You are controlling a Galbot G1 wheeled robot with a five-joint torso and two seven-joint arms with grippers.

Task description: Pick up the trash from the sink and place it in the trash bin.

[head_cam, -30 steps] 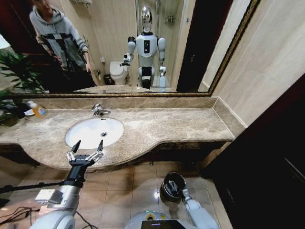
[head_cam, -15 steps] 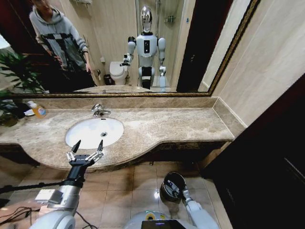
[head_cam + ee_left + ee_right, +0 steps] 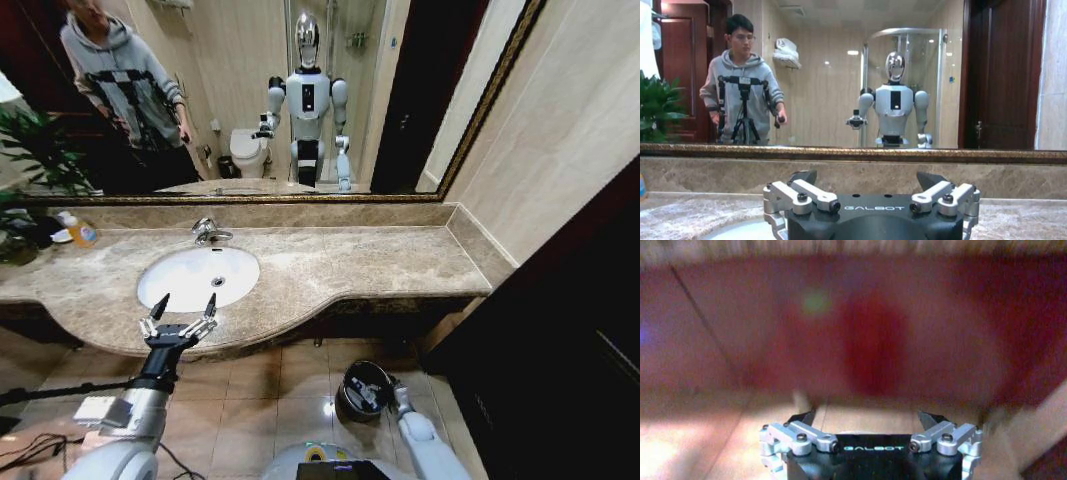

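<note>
Left gripper (image 3: 183, 307) hovers at the front edge of the counter, at about 6 o'clock of the sink (image 3: 165, 283), fingers spread wide and pointing toward the basin, holding nothing and touching nothing. In the left wrist view the same gripper (image 3: 867, 179) shows both fingertips well apart with only the marble backsplash and mirror between them.

Right gripper (image 3: 390, 392) is down low over the floor tiles, just at 3 o'clock of the trash bin (image 3: 352, 377), close beside its rim; whether it touches the rim can't be told. In the right wrist view the right gripper (image 3: 867, 419) has its jaws apart with nothing between them; the background there is motion-blurred.

No trash can be made out in the white basin. The chrome tap (image 3: 207, 231) sits at 12 o'clock of the sink, and a clear bottle of orange liquid (image 3: 78, 231) stands on the counter far off at about 10 o'clock.

Versus a second ago: left gripper has not moved. Right arm has shifted; the gripper, which sat over the bin's opening, is now off to the bin's right side, forearm swung right too. Bin is in the same spot.
</note>
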